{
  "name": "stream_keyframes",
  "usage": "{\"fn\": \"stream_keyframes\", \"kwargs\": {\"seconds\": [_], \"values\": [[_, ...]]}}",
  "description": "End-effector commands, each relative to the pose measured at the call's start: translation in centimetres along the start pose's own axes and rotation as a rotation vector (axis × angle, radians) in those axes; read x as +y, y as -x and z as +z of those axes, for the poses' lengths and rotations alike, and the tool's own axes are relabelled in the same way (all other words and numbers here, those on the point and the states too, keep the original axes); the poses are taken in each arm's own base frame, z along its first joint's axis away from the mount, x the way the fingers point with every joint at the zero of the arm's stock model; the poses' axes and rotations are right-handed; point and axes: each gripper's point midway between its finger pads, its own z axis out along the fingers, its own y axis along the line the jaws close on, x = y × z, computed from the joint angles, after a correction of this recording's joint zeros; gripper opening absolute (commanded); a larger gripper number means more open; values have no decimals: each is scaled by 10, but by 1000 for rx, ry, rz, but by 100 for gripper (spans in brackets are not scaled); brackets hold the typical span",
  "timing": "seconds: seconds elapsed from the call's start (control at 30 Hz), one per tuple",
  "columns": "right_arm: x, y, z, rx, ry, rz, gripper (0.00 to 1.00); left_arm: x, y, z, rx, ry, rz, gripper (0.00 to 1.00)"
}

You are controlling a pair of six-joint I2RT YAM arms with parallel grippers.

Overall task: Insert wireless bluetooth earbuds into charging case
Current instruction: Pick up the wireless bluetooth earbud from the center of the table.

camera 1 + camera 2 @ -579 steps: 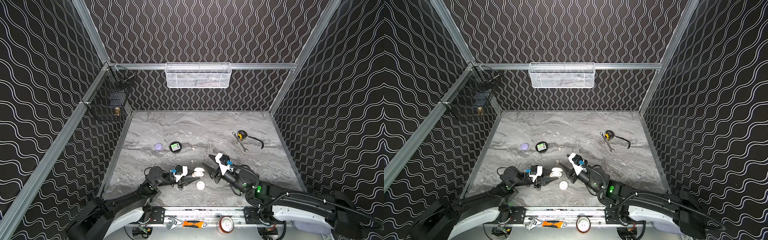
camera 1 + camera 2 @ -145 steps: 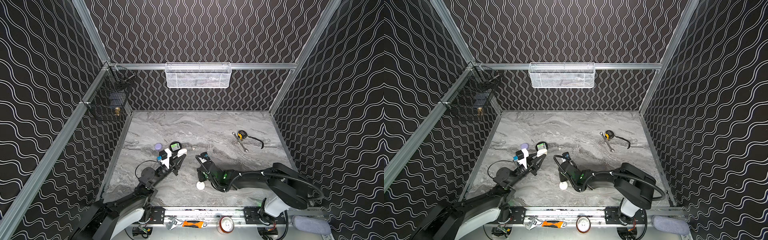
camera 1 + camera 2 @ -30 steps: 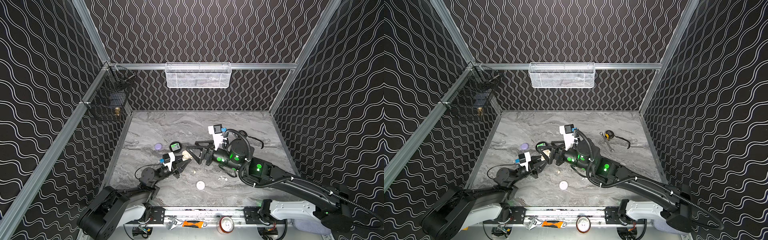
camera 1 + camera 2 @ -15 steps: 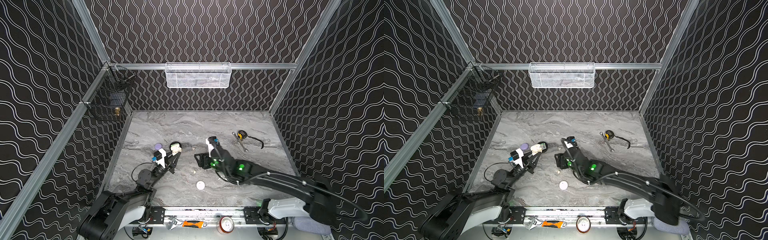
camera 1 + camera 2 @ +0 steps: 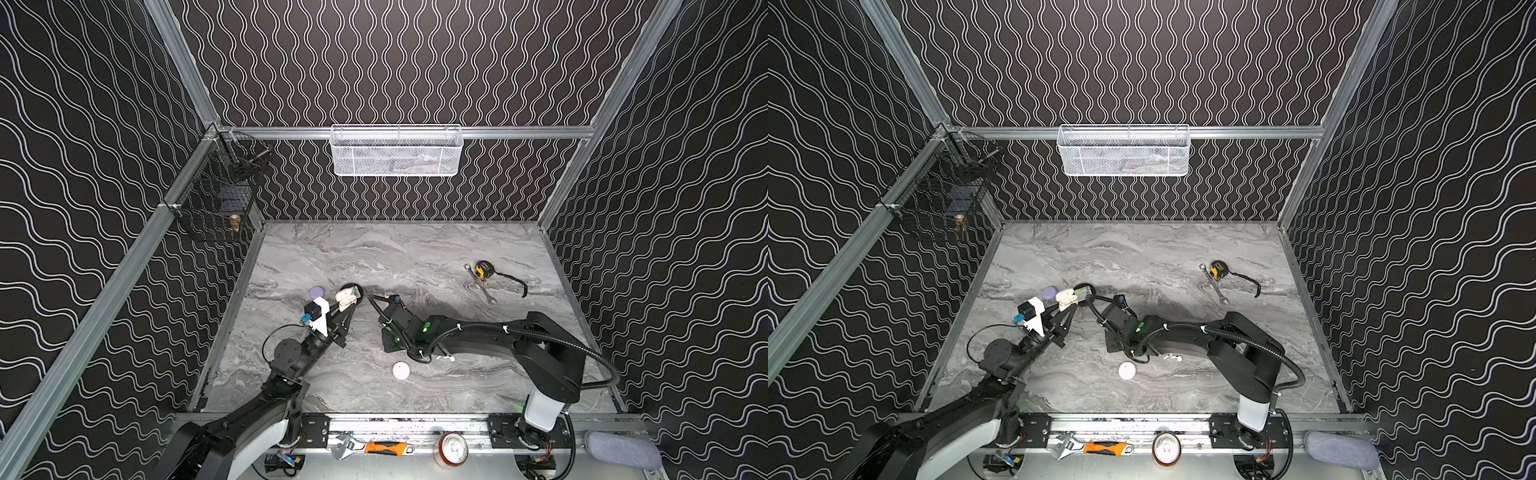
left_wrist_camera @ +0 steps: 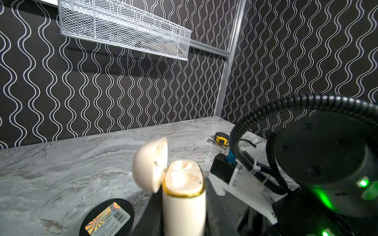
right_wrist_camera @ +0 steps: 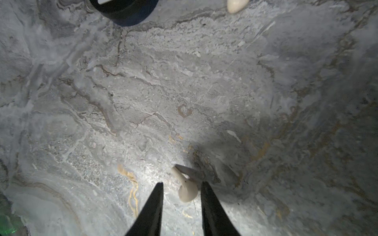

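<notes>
Far left we see a black wire basket (image 5: pixel 216 203) on the side wall and a white mesh basket (image 5: pixel 397 151) on the back rail. On the marble table (image 5: pixel 415 249), left to right: a lilac case (image 5: pixel 317 290), then a black round disc (image 6: pixel 108 219) with a hologram sticker. Next is the left gripper (image 5: pixel 345 306), raised off the table, jaws clamped on the cream charging case (image 6: pixel 184 204) — upright, lid (image 6: pixel 150 165) hinged open, inside too blurred for us to tell what it holds. After that comes the right gripper (image 7: pixel 182 183), pointing down at the table. Its jaws are apart and straddle 1 cream earbud (image 7: pixel 186 191) lying on the marble. The bud sits just beside 1 finger with a gap at the other — not gripped. A white round case (image 5: pixel 401 370) lies nearer the front edge. White earbuds (image 5: pixel 444 357) lie just beside the right arm. Far right, well apart from all this: a yellow tape measure (image 5: pixel 482 270) with a wrench (image 5: pixel 484 291) just beside it.
</notes>
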Motion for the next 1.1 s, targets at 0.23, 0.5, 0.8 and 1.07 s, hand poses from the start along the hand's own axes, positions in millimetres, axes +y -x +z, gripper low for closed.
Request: {"fn": "stream_keyframes", "kwargs": {"seconds": [0.23,0.5,0.8,1.07], "values": [[-12,-20,3,54,-82,-49,48,-1,6,0,-20,-2,23,0],[-15,-23,17,76,-139,-69,46,1,7,0,-19,9,25,0],[-40,-26,17,66,-254,-83,43,-1,10,0,-28,-2,32,0],[-42,-23,3,51,-257,-93,46,-1,11,-1,-28,4,34,0]]}}
